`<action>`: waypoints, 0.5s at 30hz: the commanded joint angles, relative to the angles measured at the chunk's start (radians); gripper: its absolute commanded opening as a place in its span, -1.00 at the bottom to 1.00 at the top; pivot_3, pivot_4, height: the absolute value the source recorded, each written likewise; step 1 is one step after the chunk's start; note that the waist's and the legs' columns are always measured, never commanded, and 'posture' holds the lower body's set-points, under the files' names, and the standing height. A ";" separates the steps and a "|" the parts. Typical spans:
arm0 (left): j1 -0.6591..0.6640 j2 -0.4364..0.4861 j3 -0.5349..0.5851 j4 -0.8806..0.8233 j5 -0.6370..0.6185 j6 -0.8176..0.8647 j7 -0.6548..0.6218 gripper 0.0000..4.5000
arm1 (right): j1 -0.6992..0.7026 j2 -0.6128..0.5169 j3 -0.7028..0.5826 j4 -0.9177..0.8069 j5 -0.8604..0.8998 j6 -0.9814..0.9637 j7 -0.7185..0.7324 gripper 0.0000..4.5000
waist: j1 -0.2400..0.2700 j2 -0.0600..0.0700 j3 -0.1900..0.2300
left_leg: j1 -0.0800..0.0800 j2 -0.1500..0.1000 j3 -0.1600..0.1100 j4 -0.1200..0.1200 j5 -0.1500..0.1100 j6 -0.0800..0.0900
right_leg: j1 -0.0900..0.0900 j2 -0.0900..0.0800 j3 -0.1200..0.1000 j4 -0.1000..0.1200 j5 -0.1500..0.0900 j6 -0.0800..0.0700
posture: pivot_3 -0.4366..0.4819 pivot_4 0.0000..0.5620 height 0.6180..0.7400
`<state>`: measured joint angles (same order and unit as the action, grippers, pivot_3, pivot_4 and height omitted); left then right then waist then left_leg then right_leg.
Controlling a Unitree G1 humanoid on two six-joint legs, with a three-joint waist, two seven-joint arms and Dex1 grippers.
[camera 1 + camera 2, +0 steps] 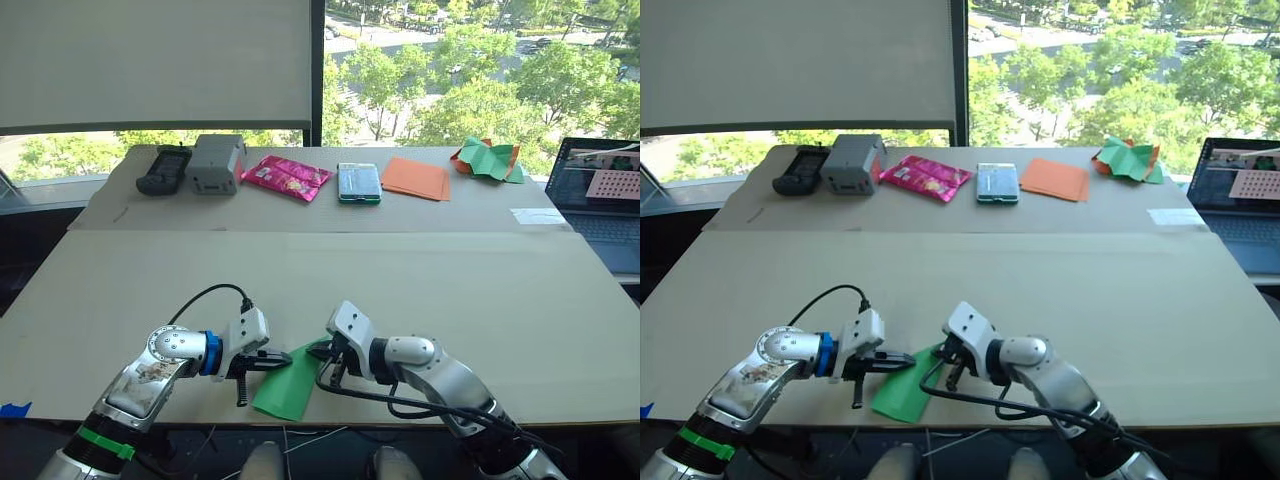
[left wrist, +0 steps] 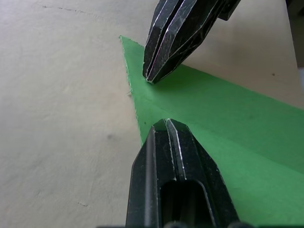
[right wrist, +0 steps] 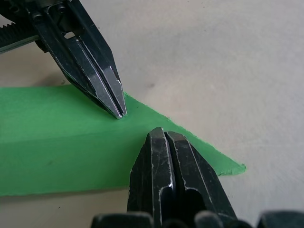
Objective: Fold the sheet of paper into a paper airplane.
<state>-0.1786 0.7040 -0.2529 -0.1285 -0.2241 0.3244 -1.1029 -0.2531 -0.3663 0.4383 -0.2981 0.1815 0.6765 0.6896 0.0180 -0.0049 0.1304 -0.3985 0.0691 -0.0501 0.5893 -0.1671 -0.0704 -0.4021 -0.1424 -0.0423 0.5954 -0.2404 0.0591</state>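
- Left eye view: the sheet of paper (image 1: 290, 383), folded into a long green pointed wedge, lies at the near edge of the table (image 1: 420, 290), its lower end stopping just short of that edge.
- The left gripper (image 1: 283, 360) and the right gripper (image 1: 327, 353) meet over the pointed upper end of the green paper, tips facing each other and close together.
- In the left wrist view, the left gripper (image 2: 166, 124) has its two fingers pressed together, tip on the paper near the folded edge; the right gripper (image 2: 151, 78) touches the paper just beyond it, its fingers closed too.
- In the right wrist view, the right gripper (image 3: 160, 132) rests its closed tip on the narrow end of the green wedge (image 3: 71, 137), the left gripper (image 3: 119, 114) just beside it. Neither pinches the paper.
- Along the far side of the table lie flat orange sheets (image 1: 415, 178) and a crumpled green-and-orange bundle (image 1: 488, 159).
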 commanded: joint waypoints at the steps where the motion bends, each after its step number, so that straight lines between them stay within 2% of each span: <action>1: 0.011 -0.002 -0.040 0.047 0.056 -0.019 0.008 -0.99 | 0.004 -0.002 -0.073 -0.061 0.033 -0.025 -0.005 -1.00 | 0.000 0.000 0.000 | 0.000 0.000 0.000 0.000 0.000 0.000 | 0.000 0.000 0.000 0.000 0.000 0.000 | -0.05 -0.47 0.44; 15: 0.009 -0.011 -0.049 0.043 0.061 -0.019 0.002 -0.99 | 0.039 0.020 -0.037 0.157 -0.076 -0.162 -0.052 -1.00 | -0.002 0.002 -0.007 | 0.000 0.000 0.000 0.000 0.000 0.000 | 0.000 0.000 0.000 0.000 0.000 0.000 | -0.05 -0.47 0.44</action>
<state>-0.1839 0.6942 -0.2660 -0.1132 -0.1960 0.2866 -1.1032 -0.2335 -0.3384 0.3903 -0.1820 0.1303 0.5294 0.6406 0.0160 -0.0025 0.1236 -0.3982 0.0691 -0.0500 0.5893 -0.1671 -0.0704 -0.4019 -0.1423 -0.0421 0.5956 -0.2404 0.0591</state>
